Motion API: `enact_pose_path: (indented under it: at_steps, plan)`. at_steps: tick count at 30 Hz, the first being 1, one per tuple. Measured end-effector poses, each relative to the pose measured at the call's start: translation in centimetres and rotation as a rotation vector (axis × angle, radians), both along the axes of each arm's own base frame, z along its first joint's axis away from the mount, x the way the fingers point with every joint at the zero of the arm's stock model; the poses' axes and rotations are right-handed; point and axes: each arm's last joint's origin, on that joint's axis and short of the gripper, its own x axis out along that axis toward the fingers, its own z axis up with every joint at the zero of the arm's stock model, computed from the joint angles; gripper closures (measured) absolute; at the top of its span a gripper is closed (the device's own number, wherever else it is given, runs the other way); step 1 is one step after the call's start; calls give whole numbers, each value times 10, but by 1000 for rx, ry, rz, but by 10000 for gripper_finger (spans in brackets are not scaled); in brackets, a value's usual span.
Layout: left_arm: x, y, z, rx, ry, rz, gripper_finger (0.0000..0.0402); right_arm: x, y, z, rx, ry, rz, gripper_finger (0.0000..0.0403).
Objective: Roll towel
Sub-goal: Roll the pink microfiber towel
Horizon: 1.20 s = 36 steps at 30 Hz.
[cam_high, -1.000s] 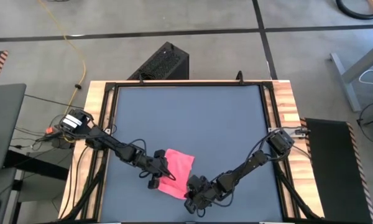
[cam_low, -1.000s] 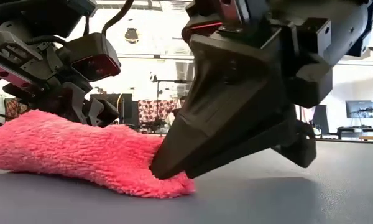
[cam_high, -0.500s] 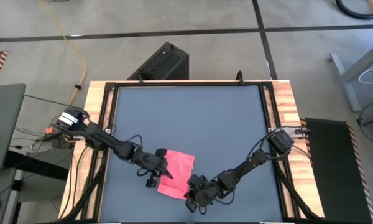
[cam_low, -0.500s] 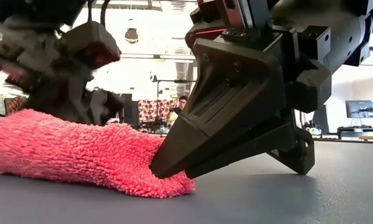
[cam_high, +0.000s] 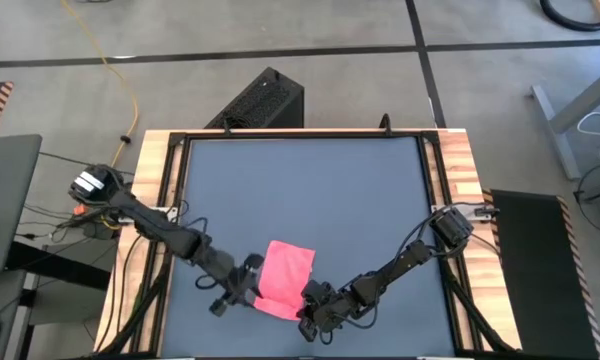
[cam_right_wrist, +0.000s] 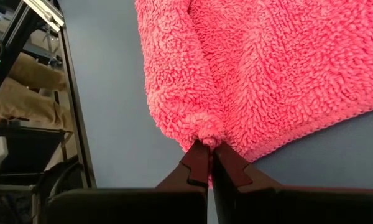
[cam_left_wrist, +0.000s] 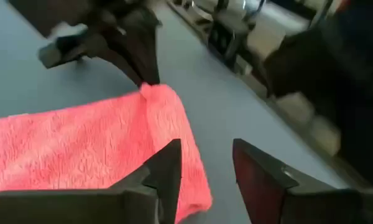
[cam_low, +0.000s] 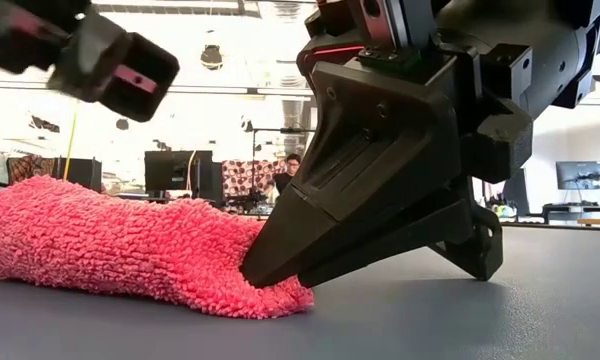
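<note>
The pink towel (cam_high: 286, 276) lies bunched on the dark grey table (cam_high: 310, 190), near its front edge; in the low view the towel (cam_low: 120, 245) is a thick, fluffy heap. My right gripper (cam_high: 306, 320) is shut on the towel's near corner. My left gripper (cam_high: 236, 294) stands open just left of the towel and raised above it (cam_low: 110, 62). In the left wrist view its fingers (cam_left_wrist: 168, 168) hover over the towel's edge (cam_left_wrist: 186, 155) and touch nothing. My right gripper pinches the towel's near corner (cam_right_wrist: 203, 138) between its two fingers, only at their free ends (cam_low: 265, 272). The fingers slant down from the table's near right side. The corner (cam_low: 280, 293) stays on the table, and the rest of the towel lies slack beyond it.
The wooden frame (cam_high: 160, 200) borders the table on both sides. A black box (cam_high: 265, 100) stands beyond the far edge. The table's far half (cam_high: 310, 170) is bare grey surface. A person (cam_low: 295, 165) sits far off in the room behind.
My left gripper has come off the towel's left edge, risen and drawn back toward the table's near left corner. The towel has stayed where it was, with my right gripper still shut on its near corner.
</note>
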Motion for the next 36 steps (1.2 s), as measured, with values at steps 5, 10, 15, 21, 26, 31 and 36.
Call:
enact_pose_path:
  at_steps: [5,10,15,21,26,31,36]
  plan:
    - [-7,-18,-12,173,-63,-36,240,0,0,0,-4,-2,5,379]
    - [-9,-19,-13,218,-71,19,205,0,0,0,-6,-3,8,379]
    - [-8,-22,-23,188,-6,36,171,0,1,1,-7,-6,27,379]
    - [-3,-27,-49,178,80,47,157,1,1,1,-7,-10,32,379]
    - [1,-25,-54,193,58,164,157,1,1,1,-2,-9,32,379]
    - [3,-27,-51,158,40,164,157,1,1,1,7,-5,30,379]
    - [2,-29,-51,46,111,163,157,0,1,1,14,1,19,379]
